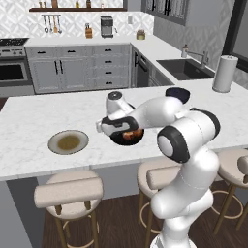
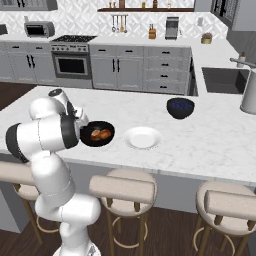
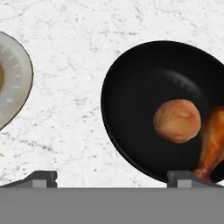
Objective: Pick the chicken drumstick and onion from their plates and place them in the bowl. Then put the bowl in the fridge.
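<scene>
on the white marble island counter (image 1: 29,126), the black bowl (image 3: 131,87) holds the onion (image 3: 177,120) and chicken drumstick (image 3: 213,140). the gripper (image 3: 113,176) is above it, fingers wide apart. grey cabinets (image 2: 125,70) are behind.

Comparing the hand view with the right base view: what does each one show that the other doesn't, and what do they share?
Hand view alone: the grey-olive plate at its left edge, and the gripper with open jaws, one fingertip in front of the bowl's near rim.

Right base view alone: the white plate, a dark blue bowl, the sink, stools and the stove wall.

Both: the black bowl on the marble counter, holding the onion and the chicken drumstick.
</scene>
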